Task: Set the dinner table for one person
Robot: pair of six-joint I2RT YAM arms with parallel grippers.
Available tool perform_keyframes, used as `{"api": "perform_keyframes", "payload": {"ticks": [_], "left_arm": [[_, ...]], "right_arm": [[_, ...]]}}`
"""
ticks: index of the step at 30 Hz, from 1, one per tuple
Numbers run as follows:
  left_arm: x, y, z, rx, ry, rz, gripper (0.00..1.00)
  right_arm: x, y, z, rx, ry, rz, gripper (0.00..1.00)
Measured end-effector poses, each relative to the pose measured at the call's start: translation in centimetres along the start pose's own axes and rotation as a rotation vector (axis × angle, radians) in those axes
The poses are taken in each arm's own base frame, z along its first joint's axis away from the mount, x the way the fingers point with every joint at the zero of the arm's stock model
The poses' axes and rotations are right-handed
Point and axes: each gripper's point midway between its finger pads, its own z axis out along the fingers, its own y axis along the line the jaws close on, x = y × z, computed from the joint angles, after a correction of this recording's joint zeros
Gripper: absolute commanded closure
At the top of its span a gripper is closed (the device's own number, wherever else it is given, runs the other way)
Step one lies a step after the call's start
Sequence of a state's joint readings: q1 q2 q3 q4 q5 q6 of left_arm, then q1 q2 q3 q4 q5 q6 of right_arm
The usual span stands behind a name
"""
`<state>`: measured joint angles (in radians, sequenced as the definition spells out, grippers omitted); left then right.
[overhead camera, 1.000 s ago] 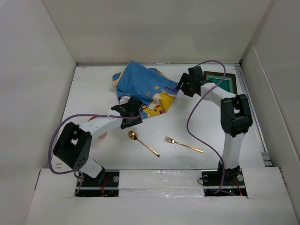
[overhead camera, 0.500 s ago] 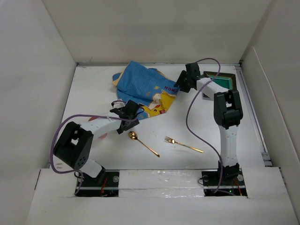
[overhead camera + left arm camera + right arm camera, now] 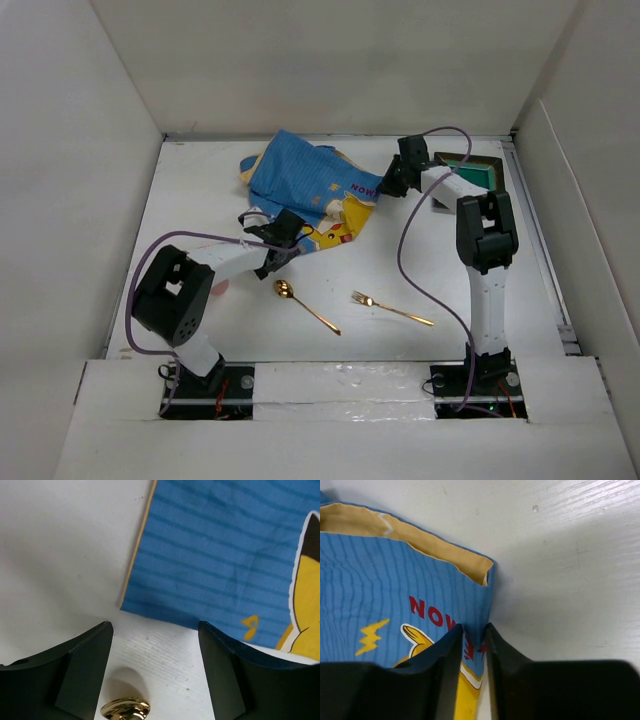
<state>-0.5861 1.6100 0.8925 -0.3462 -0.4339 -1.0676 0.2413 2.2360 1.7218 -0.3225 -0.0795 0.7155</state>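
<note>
One blue placemat (image 3: 300, 180), one gold spoon (image 3: 307, 306), one gold fork (image 3: 392, 308) and one green tray (image 3: 480, 175) on one dinner table (image 3: 200, 200)

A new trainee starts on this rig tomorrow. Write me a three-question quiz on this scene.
1. True or false: the right pincer is shut on an edge of the blue placemat.
2. Pick one. In the left wrist view, what lies on the table between the fingers of the open left pincer?
A) fork tines
B) the bowl of the gold spoon
C) a green dish
3. In the top view, which gold utensil lies farther to the right?

Key: 1 true; 2 B; 3 the fork.
</note>
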Motion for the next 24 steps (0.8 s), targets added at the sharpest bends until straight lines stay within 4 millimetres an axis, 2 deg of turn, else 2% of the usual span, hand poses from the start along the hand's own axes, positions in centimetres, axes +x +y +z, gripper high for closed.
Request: {"api": "perform_keyframes", "payload": {"ticks": [4,8,10,13,14,16,24], "left_arm": [[-0.9,-0.5,0.6,0.001,-0.02,-0.057,0.35],[-1.6,-0.8,1.1,0.008,-0.035,-0.107,0.43],[-1.8,-0.9,1.2,0.008,-0.045,-0.12,0.46],[-2.0,-1.0,1.5,0.003,-0.058,-0.13,0.65],[-2.1,-1.0,1.5,-0.002,-0.063,-0.132,0.82],[-2.1,-1.2,1.9,-0.008,-0.067,-0.136,0.99],[-2.7,-1.2,2.1,-0.013,-0.088,-0.118,1.0]], "right_arm": [[-0.2,-0.2,0.0,0.002,-0.002,0.012,0.83],[0.2,-0.6,0.3,0.005,0.001,0.016,0.89],[0.7,-1.1,0.5,0.014,0.01,0.021,0.95],[1.2,-1.4,0.4,0.012,0.015,0.025,1.0],[1.4,-1.5,0.3,0.01,0.017,0.025,1.0],[1.7,-1.7,0.0,0.012,0.019,0.026,1.0],[2.0,-2.2,-3.2,0.006,0.005,0.033,1.0]]}}
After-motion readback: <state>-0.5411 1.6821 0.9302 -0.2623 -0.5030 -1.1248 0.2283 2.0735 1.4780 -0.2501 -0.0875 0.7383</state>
